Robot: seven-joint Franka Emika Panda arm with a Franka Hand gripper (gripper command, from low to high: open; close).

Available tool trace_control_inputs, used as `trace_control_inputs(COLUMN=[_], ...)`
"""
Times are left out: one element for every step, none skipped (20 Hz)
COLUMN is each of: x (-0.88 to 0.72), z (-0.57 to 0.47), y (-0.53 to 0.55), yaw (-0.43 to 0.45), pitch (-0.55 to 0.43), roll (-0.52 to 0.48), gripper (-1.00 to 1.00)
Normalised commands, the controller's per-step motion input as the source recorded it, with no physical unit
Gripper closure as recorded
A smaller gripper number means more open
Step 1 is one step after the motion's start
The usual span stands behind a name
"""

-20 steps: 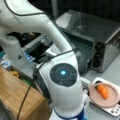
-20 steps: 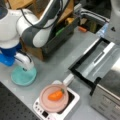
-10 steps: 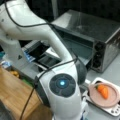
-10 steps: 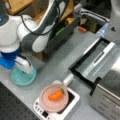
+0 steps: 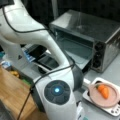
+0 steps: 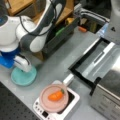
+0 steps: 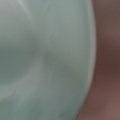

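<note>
1. In a front view the arm's white elbow has swung closer since a second ago; my end effector is out of frame. The orange carrot [image 5: 103, 91] lies on the round pink plate [image 5: 96, 98].
2. In a front view the end effector [image 6: 23, 65] sits down on the round teal plate [image 6: 24, 77] on the grey tabletop [image 6: 57, 63] (grip: I cannot tell).
3. Wrist view: pale teal plate [image 7: 45, 60] fills it, very close.
</note>
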Motion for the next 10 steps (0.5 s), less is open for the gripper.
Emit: trace_control_inputs(x=[0.22,0.21,0.20,0.19,0.18,0.17,0.18,0.18,0.18,0.18], z=[-0.08,-0.07,-0.03,-0.03,0.00,0.01,0.01,0.01,0.00,0.00], y=[-0.15,-0.13,-0.11,-0.07,-0.04,-0.01,0.02,0.04,0.04,0.05], yaw=[0.013,0.004,-0.010,-0.027,-0.032,-0.044,-0.060,-0.069,-0.073,-0.078], pitch=[-0.005,-0.005,-0.001,0.002,0.004,0.004,0.000,-0.001,-0.001,-0.001], roll=[0.206,0.189,0.171,0.153,0.149,0.142,0.132,0.125,0.122,0.116], gripper=[-1.00,-1.00,-1.00,-1.00,-1.00,-1.00,-1.00,-1.00,-1.00,-1.00])
